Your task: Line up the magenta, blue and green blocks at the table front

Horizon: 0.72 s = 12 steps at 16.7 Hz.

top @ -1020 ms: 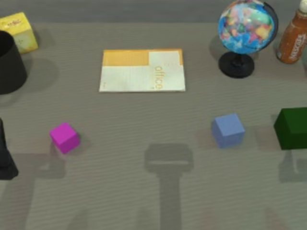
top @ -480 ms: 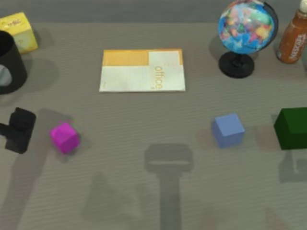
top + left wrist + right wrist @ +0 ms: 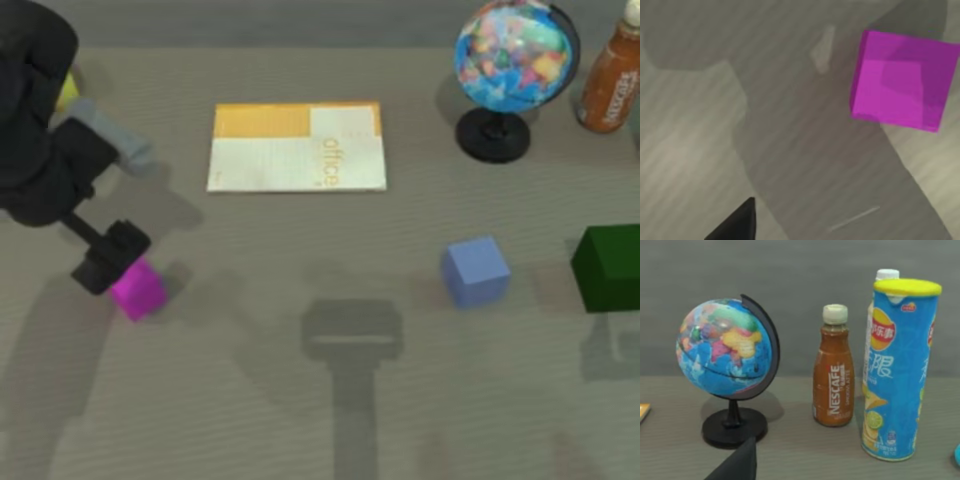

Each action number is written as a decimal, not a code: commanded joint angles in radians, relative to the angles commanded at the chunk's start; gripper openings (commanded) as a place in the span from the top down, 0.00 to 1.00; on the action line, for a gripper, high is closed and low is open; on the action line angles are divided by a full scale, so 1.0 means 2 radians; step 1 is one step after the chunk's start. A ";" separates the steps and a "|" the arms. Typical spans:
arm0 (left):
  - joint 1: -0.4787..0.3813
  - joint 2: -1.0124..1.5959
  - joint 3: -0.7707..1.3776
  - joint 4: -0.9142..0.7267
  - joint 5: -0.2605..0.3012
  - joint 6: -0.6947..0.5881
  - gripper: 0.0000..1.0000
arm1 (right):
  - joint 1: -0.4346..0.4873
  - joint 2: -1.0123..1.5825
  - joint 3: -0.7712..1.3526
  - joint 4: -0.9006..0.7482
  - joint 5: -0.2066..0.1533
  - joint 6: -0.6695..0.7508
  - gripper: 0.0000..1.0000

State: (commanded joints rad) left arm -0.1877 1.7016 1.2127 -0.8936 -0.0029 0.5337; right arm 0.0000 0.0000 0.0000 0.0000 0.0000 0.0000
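— Since half a second ago, left gripper swung in over the magenta block, left worktop.
— Jaws?
— Can't tell. Blue block and green block sit right.

Layout relative to book on table: globe right of it, Nescafe bottle farther right; smallest block front-left, under left gripper; mid-sized block front-right, largest block beyond, at right edge.
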 joint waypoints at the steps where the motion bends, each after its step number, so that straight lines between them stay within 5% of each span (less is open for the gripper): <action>1: -0.004 0.032 0.026 -0.017 0.000 0.011 0.00 | 0.000 0.000 0.000 0.000 0.000 0.000 0.00; 12: -0.014 0.139 0.116 -0.071 0.002 0.047 0.00 | 0.000 0.000 0.000 0.000 0.000 0.000 0.00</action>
State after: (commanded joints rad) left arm -0.2159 1.9790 1.4455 -1.0351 0.0009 0.6269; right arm 0.0000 0.0000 0.0000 0.0000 0.0000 0.0000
